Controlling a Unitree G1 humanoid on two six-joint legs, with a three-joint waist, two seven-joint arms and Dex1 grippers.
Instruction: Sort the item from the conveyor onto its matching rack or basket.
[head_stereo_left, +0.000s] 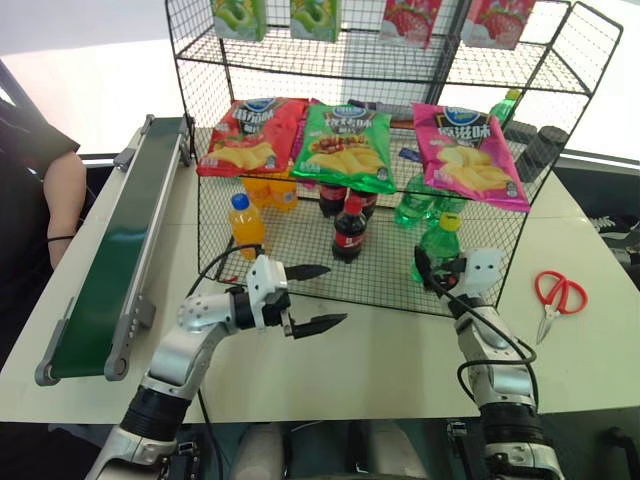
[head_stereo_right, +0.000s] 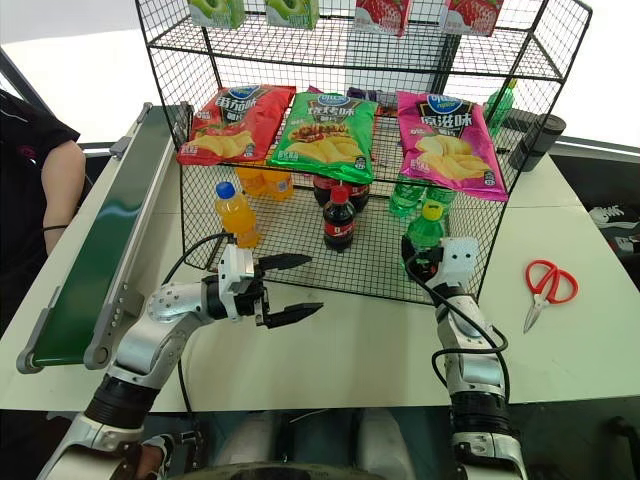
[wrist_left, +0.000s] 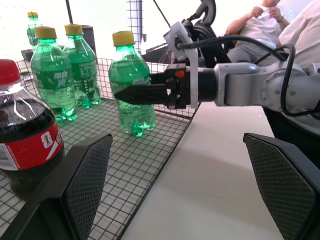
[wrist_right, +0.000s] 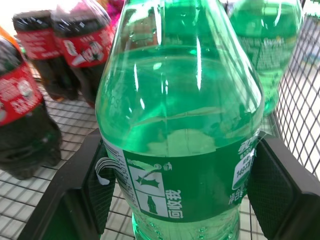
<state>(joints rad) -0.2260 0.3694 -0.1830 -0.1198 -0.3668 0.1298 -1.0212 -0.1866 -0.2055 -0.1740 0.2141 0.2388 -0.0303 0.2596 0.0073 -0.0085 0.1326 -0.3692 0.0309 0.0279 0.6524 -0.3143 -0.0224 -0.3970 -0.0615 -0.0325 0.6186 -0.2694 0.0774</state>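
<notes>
At the far left of the frame I see a person's arm (head_stereo_left: 62, 195) beside the conveyor (head_stereo_left: 120, 250), which runs up the left side of the counter (head_stereo_left: 400, 350) with its belt bare. Right of it, low in the frame, my left gripper (head_stereo_left: 312, 297) points toward the right, its fingers (head_stereo_left: 320, 322) spread wide with nothing between them, hanging over the counter just in front of the rack (head_stereo_left: 380, 150).

On the rack's bottom shelf, from left to right, stand an orange bottle (head_stereo_left: 246, 224), a cola bottle (head_stereo_left: 349, 229) and more green bottles (head_stereo_left: 415, 200) further back. Above them three chip bags (head_stereo_left: 345, 145) lie on the middle shelf: red, green, pink.

At centre right of the frame my right gripper (wrist_right: 175, 200) pinches the green bottle (head_stereo_left: 437, 245) at its label, one finger pad on each side. The bottle stands upright on the front right part of the bottom shelf, yellow cap up, its base on the mesh as far as I can tell from the left wrist view.

At the far right, red scissors (head_stereo_left: 557, 297) lie on the counter, well apart from the rack.
</notes>
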